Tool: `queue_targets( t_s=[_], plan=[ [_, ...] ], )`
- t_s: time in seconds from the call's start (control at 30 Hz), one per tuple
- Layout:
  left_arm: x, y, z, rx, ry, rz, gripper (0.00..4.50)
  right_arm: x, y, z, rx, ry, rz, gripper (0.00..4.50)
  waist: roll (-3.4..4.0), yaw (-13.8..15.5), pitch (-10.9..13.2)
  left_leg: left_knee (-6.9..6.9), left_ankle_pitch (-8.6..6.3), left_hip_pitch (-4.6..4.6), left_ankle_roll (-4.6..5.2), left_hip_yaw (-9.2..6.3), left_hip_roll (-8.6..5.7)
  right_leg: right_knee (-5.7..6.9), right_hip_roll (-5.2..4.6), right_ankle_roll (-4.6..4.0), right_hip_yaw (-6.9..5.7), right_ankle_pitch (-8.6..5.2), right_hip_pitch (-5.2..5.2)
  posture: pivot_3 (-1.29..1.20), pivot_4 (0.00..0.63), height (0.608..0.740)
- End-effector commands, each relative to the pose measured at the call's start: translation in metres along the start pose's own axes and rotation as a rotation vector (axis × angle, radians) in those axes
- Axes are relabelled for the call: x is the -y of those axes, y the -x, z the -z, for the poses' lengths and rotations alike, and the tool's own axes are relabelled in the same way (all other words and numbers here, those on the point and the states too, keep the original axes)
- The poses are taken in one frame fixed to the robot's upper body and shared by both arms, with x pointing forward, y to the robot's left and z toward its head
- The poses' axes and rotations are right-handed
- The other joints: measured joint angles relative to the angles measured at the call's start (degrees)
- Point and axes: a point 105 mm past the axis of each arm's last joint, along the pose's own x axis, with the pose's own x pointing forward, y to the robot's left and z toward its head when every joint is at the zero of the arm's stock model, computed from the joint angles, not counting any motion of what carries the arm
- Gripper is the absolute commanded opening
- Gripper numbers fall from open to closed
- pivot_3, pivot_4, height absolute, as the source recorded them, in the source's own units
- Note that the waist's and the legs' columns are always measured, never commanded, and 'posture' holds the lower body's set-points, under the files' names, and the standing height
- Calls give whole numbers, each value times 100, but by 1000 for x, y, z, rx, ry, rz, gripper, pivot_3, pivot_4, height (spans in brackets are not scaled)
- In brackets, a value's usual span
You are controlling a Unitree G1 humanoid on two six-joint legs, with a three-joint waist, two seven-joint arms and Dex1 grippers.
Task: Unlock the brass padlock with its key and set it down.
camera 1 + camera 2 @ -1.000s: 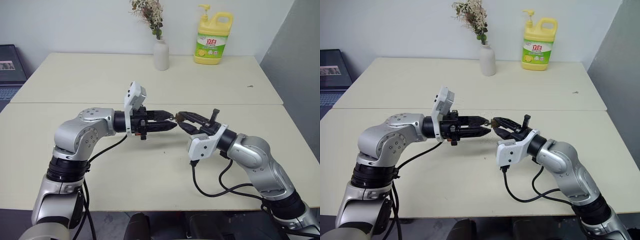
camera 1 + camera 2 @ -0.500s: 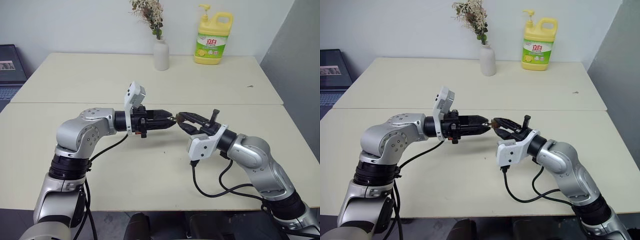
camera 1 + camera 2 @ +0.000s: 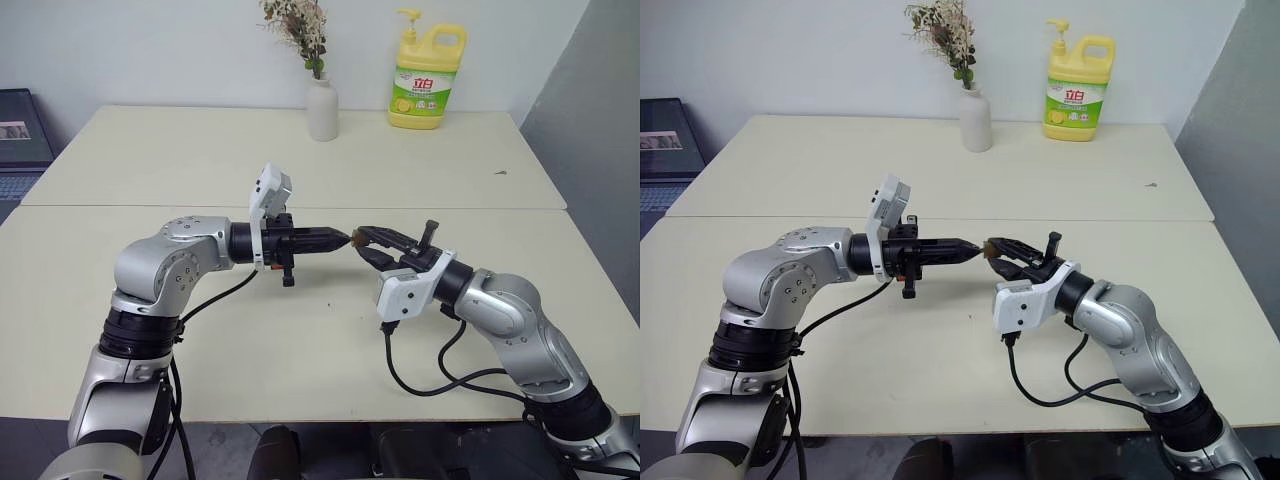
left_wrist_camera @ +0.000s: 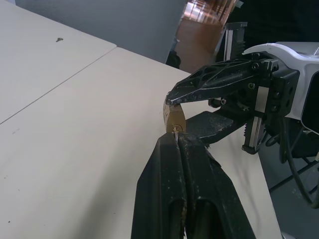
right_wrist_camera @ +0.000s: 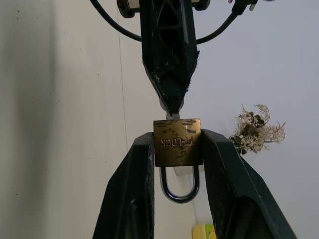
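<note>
Btwn R jaws, brass padlock [image 5: 177, 142], key [image 5: 172, 116] inserted

Key [image 5: 172, 116] mostly hidden between tool fingertips [image 5: 169, 94]

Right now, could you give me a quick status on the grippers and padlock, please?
Right gripper clamps brass padlock. Left gripper shut on key at keyhole. Nothing obstructing.

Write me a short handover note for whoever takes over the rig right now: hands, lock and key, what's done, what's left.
Right hand: shut on the small brass padlock with a silvery shackle, held in the air above the cream table.
Left hand: shut, tips at the padlock's keyhole end, pinching the thin silvery key; little of it shows.
Done: lock and key brought together.
Left: the shackle looks seated, so turn the key, free the shackle, set the padlock down.
</note>
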Motion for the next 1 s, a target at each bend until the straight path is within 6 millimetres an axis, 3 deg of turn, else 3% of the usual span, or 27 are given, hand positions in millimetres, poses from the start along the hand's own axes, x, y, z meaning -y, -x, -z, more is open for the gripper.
queue_targets(
  t_s=[0.03,0.6,1.0],
  plan=[
    [5,-2,-11,20,-65,20,0,11,4,-8,30,17,40,939,0,0,0,0,0,0,0,0,0,0,0,-1,0,1,0,0,150,740],
    [21,2,5,-63,-353,113,0,10,4,-7,29,-34,36,939,0,-1,0,0,0,0,0,0,0,0,0,-1,1,0,0,0,150,740],
    [13,-2,0,-33,-563,52,0,10,4,-7,25,-48,40,939,0,8,0,0,0,0,1,3,0,-1,0,0,1,0,0,0,150,740]
  ],
)
